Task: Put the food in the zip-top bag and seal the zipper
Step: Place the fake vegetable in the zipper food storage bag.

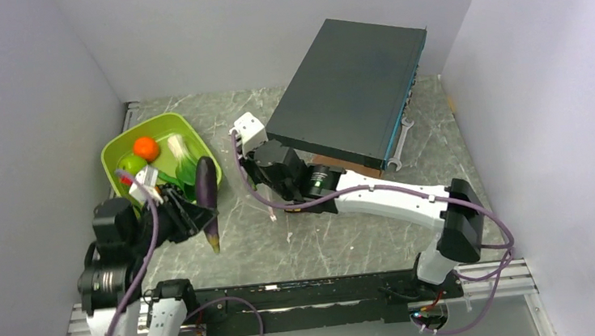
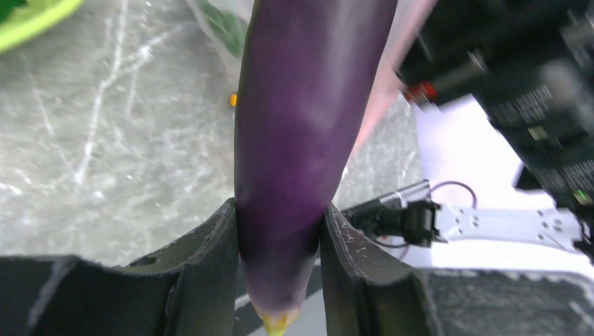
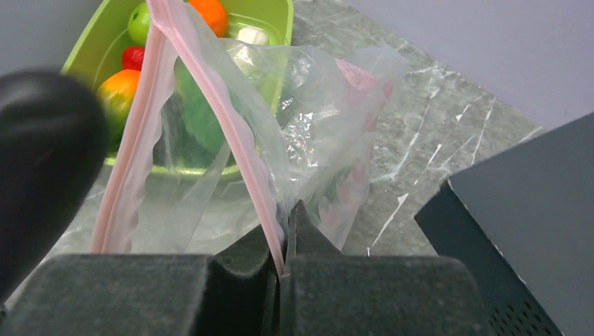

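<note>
My left gripper is shut on the narrow stem end of a long purple eggplant, which hangs above the table just right of the tray. My right gripper is shut on the pink zipper of the clear zip-top bag, holding its mouth up and gaping. In the top view the right gripper stands right of the eggplant. Other food lies in the lime-green tray: an orange fruit, a green apple and leafy greens. A blurred dark shape fills the left of the right wrist view.
A large black box sits tilted at the back right, with a wrench beside it. Walls close in on the left, right and back. The arms' base rail runs along the near edge.
</note>
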You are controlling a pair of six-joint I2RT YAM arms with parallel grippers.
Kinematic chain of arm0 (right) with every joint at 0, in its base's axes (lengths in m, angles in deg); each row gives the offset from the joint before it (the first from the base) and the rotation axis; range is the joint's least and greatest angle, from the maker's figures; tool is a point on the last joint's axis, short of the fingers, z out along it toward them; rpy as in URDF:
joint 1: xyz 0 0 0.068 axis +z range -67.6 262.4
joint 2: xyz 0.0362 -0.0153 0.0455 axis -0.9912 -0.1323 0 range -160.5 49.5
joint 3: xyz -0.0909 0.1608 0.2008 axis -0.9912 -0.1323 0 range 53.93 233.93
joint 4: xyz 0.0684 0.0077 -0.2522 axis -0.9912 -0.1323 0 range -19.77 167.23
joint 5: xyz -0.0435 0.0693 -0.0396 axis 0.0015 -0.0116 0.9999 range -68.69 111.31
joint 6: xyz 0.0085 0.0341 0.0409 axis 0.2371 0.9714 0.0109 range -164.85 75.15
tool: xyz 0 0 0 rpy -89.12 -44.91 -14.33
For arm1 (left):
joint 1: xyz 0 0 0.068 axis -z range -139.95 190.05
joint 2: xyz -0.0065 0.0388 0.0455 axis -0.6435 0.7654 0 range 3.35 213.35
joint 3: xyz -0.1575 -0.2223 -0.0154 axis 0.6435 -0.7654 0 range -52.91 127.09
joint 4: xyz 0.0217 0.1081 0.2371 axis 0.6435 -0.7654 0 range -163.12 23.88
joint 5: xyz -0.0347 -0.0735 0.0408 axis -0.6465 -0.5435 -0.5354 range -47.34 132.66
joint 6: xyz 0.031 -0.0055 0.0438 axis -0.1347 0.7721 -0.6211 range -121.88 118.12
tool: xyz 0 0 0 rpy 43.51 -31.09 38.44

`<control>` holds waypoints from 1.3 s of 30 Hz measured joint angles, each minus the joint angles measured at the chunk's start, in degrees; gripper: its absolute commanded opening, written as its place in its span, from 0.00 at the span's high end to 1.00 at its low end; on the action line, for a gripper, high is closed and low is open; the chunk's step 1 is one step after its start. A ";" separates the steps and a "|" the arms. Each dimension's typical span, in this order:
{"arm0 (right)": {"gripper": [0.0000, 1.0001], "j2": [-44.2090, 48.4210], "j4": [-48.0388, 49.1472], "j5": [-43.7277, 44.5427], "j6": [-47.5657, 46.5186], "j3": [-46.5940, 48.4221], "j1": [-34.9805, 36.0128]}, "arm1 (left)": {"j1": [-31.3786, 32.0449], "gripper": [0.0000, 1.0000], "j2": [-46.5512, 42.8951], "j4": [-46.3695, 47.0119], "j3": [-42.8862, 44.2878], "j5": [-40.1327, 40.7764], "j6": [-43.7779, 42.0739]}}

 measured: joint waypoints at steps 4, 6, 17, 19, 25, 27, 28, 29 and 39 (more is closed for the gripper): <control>1.00 -3.63 0.37 2.43 -0.72 2.95 0.42 | 0.09 1.00 -8.15 -5.88 0.09 -3.74 3.82; 1.00 -5.73 0.94 3.80 -1.14 4.35 0.76 | 0.11 1.00 -10.75 -7.65 -0.35 -6.75 6.32; 1.00 -11.58 8.59 13.77 -4.94 5.25 6.80 | 0.20 1.00 -15.50 -6.64 -10.60 -19.10 19.85; 1.00 -10.97 9.70 14.10 -4.85 4.55 7.28 | 0.20 1.00 -15.50 -6.25 -12.09 -19.04 21.66; 1.00 -5.75 12.41 12.63 -2.99 -1.42 8.48 | 0.20 1.00 -16.09 -1.79 -14.56 -17.97 27.74; 1.00 -3.50 14.71 11.23 -3.48 -4.31 9.11 | 0.20 1.00 -16.59 0.26 -15.82 -17.81 29.94; 1.00 -2.56 16.00 10.78 -4.17 -5.62 9.40 | 0.20 1.00 -16.70 1.18 -16.52 -17.79 31.10; 1.00 -1.95 17.29 10.40 -5.05 -6.64 9.79 | 0.20 1.00 -16.85 2.58 -17.66 -17.79 32.70; 1.00 -0.96 24.13 4.24 -11.56 -13.03 12.83 | 0.20 1.00 -16.09 13.90 -24.55 -17.05 47.21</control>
